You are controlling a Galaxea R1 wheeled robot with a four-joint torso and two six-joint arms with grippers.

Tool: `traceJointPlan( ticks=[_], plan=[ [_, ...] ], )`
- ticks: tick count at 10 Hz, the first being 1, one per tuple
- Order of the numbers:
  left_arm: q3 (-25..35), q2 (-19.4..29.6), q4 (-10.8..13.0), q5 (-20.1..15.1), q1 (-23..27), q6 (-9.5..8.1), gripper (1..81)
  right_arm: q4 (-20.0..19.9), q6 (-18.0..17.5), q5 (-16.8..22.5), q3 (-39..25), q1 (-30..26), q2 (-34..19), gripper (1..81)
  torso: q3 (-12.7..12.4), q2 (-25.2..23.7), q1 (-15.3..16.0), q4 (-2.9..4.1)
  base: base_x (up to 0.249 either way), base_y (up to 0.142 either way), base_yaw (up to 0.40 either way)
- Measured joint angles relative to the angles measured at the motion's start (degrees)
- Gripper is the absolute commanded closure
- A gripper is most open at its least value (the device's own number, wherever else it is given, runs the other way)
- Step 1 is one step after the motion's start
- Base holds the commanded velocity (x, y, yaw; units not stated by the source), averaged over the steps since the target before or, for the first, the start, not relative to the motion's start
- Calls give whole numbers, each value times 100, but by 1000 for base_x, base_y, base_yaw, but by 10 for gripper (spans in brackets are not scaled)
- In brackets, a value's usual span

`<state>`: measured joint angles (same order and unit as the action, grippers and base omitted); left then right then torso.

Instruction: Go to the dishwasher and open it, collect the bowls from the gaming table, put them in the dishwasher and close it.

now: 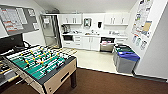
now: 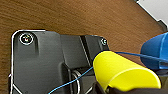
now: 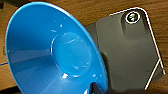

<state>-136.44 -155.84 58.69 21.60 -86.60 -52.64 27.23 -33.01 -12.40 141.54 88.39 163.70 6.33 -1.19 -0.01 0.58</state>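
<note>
A blue bowl (image 3: 50,52) is gripped at its rim by the right gripper's fingers (image 3: 96,88), over brown floor (image 3: 105,7). A yellow bowl (image 2: 122,72) is clasped by the left gripper's fingers (image 2: 105,90). Across the room, the dishwasher (image 1: 107,44) is seen open under the surface (image 1: 92,34), beside white cabinets (image 1: 91,43).

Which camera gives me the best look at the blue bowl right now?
The right wrist view: the blue bowl sits large there, its whole inside facing the camera. The left wrist view catches just its outer side at the edge, beyond the yellow bowl.
</note>
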Motion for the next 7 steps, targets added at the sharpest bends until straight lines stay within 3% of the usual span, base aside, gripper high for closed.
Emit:
traceJointPlan(
  ticks=[7],
  plan=[
    [0, 13, 0, -5, 0, 0, 811, 0, 2, 5, 0, -16, 1, 811, 2, 2, 1, 0, 145, -62, 0]
  ],
)
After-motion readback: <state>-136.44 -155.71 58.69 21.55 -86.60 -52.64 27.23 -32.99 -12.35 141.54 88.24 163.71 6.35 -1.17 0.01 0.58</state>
